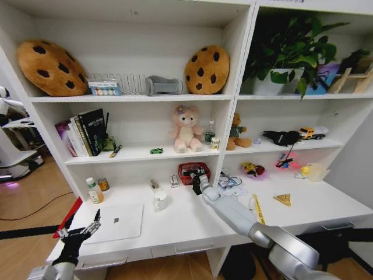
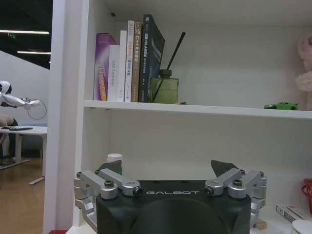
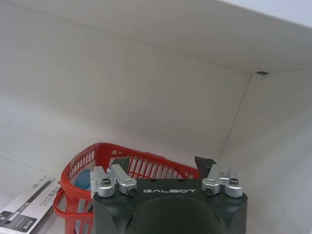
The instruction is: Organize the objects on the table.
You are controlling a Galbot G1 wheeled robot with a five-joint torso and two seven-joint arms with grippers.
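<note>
From the head view, the right gripper [image 1: 197, 182] reaches deep over the table [image 1: 186, 224] to the red basket [image 1: 192, 172] at the back wall, while the left gripper [image 1: 78, 230] hovers spread open at the front-left corner beside the closed laptop [image 1: 116, 221]. The left wrist view shows its fingers [image 2: 222, 168] apart, the green toy car [image 2: 281, 106] on the shelf above. The right wrist view shows parted fingers [image 3: 204, 163] over the basket
</note>
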